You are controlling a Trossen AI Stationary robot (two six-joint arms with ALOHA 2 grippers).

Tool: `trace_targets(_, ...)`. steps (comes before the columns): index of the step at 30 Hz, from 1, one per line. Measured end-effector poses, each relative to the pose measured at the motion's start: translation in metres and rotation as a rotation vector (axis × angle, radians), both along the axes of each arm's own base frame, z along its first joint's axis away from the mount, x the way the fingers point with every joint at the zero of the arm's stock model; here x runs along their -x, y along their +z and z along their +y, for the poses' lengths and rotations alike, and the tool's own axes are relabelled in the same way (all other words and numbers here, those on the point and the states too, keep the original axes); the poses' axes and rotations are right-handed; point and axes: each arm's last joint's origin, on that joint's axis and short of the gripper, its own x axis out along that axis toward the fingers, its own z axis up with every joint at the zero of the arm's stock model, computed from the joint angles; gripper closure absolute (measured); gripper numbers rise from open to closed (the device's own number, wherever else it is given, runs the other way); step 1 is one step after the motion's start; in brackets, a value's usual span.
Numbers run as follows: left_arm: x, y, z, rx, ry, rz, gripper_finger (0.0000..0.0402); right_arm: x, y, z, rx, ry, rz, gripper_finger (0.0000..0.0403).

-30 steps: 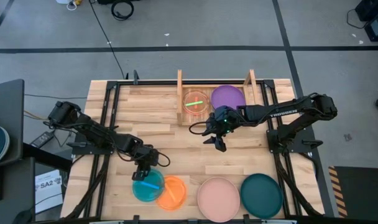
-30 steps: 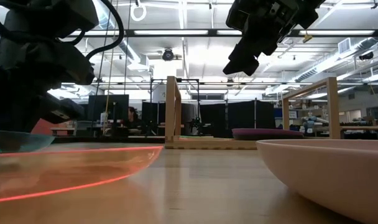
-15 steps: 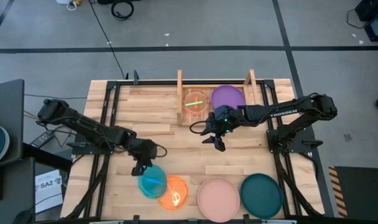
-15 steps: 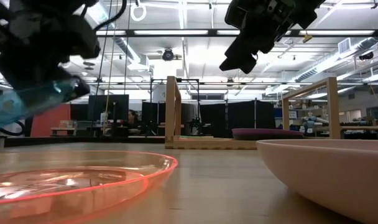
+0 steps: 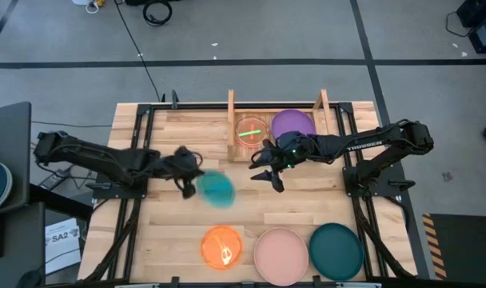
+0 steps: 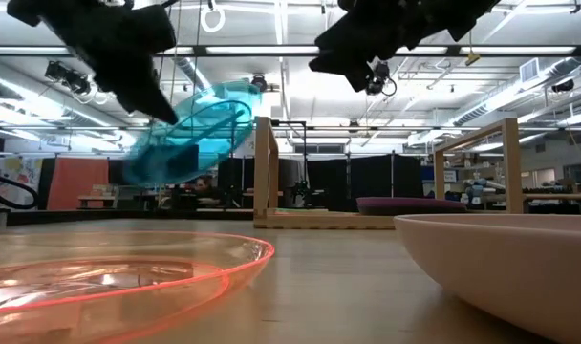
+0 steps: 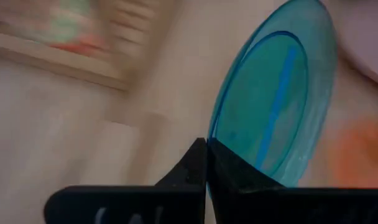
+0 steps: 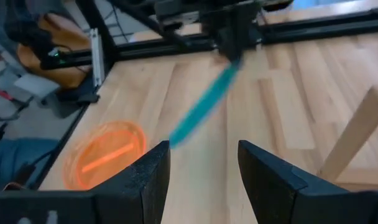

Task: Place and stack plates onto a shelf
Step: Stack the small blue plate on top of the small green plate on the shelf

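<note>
Near edge of the surface (image 5: 147, 264): orange plate (image 5: 221, 246), pink plate (image 5: 280, 254) and teal plate (image 5: 336, 250) lie flat in a row, running toward the near right corner. The orange one has a thin strip of tape across it.

Mid-surface, left of centre: left tool (image 5: 189, 181) pinches the blue plate (image 5: 217, 190) by its rim, plate off the surface and tilted on edge. In the left wrist view the fingers are pressed together on the plate's edge; a blue strip of tape is stuck to the plate.

Right tool (image 5: 268, 173) hovers just in front of the shelf (image 5: 276, 154), fingers spread, holding nothing.

Far edge: the shelf holds the red plate (image 5: 252, 130), with a green strip of tape across it, on its left half, and the purple plate (image 5: 293, 125) on the right.

Handling guess: thin plastic, light, stiff enough, slick. A rim pinch works, but the plate can pivot in the grip; level it before setting it on the red one.
</note>
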Motion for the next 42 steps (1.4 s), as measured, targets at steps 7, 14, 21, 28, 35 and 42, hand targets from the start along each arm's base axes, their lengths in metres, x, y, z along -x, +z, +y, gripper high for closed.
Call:
trace_targets(7, -0.002, 0.016, 0.012, -0.172, 0.301, -0.183, 0.0393, -0.001, 0.000, -0.009, 0.107, -0.291, -0.003, 0.0209)
trace_targets(14, -0.007, 0.026, 0.012, -0.167, 0.352, -0.303, 0.0393, 0.000, 0.001, -0.014, 0.077, -0.492, -0.013, 0.0209)
trace_targets(21, -0.006, 0.027, 0.013, -0.185, 0.380, -0.307, 0.0393, -0.001, 0.001, -0.006, -0.006, -0.353, -0.005, 0.0209)
trace_targets(28, -0.007, 0.028, 0.013, -0.171, 0.387, -0.329, 0.0393, -0.002, 0.002, 0.000, -0.001, -0.353, -0.019, 0.0209)
trace_targets(35, -0.008, 0.030, 0.013, -0.133, 0.408, -0.367, 0.0393, -0.004, 0.007, 0.002, 0.015, -0.406, -0.080, 0.0209)
trace_targets(42, -0.009, 0.032, 0.012, -0.079, 0.438, -0.407, 0.0393, -0.004, 0.009, 0.001, 0.006, -0.444, -0.105, 0.0219)
